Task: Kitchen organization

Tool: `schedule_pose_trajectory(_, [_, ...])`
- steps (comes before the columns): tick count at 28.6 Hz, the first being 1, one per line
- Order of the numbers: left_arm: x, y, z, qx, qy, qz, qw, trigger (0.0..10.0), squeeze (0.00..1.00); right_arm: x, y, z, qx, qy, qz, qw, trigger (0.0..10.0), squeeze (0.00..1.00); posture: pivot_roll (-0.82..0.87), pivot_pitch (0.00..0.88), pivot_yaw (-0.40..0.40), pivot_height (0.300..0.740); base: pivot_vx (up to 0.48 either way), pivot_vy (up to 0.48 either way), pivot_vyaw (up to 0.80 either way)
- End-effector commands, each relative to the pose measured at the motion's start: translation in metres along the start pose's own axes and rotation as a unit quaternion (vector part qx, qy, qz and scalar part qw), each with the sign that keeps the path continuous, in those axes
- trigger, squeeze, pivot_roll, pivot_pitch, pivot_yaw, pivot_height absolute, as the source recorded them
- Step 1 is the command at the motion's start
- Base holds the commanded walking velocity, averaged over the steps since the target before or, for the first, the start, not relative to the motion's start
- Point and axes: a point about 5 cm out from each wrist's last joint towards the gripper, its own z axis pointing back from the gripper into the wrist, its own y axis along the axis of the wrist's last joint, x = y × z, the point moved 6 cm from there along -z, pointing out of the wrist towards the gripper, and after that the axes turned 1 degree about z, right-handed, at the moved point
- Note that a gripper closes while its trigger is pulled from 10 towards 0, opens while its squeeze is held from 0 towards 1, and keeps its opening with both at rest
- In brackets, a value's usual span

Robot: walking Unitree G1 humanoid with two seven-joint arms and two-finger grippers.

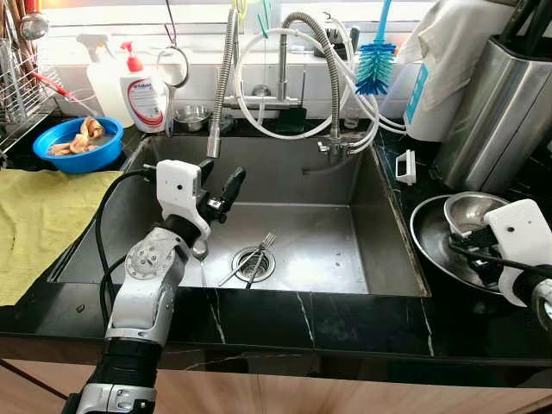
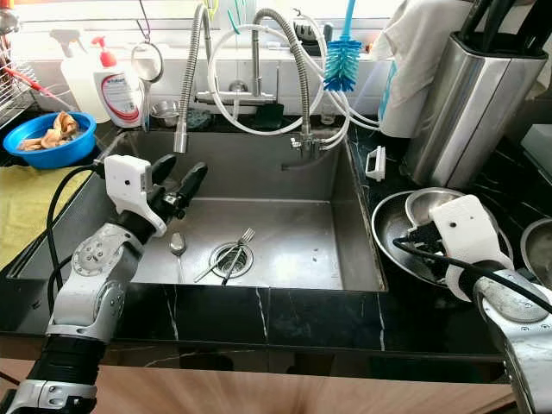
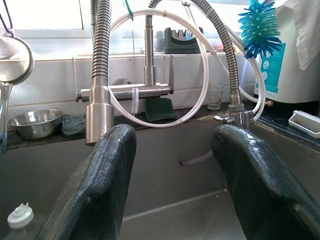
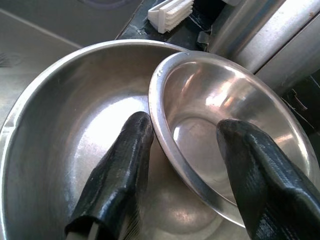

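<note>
My left gripper point(image 1: 222, 183) hangs open and empty over the left half of the steel sink point(image 1: 379, 207), its fingers point(image 3: 100, 190) pointing at the back wall and faucet. A fork point(image 1: 260, 252) lies across the drain, and a spoon point(image 2: 178, 244) lies beside it. On the right counter a small steel bowl point(image 4: 225, 105) sits tilted inside a large steel bowl point(image 4: 65, 115). My right gripper point(image 4: 180, 165) is open and straddles the small bowl's rim, one finger inside it and the other in the large bowl.
A spring faucet point(image 1: 226, 78) and hoses hang over the sink. A blue bowl of scraps point(image 1: 78, 142), a soap bottle point(image 1: 145, 95) and a yellow cloth point(image 1: 34, 224) are on the left. A steel knife block point(image 1: 500, 112) and a white scrub brush point(image 1: 405, 166) stand on the right.
</note>
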Motion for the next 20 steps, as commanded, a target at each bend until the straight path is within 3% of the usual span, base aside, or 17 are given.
schedule_pose_trajectory(1, [-0.0012,0.0070,0.0000,0.009,0.001,-0.001,1.000,10.0,0.00,-0.0022,0.0024,-0.0017,0.004,0.005,0.002,1.000,0.0,0.00,-0.10,0.000,0.004,0.740,0.000,0.000,0.00])
schedule_pose_trajectory(20, [-0.0045,0.0061,0.0002,0.005,0.002,-0.007,1.000,10.0,0.00,-0.0071,0.0108,-0.0063,0.017,0.016,0.008,1.000,0.0,0.00,-0.09,0.000,0.000,0.740,0.000,0.000,0.00])
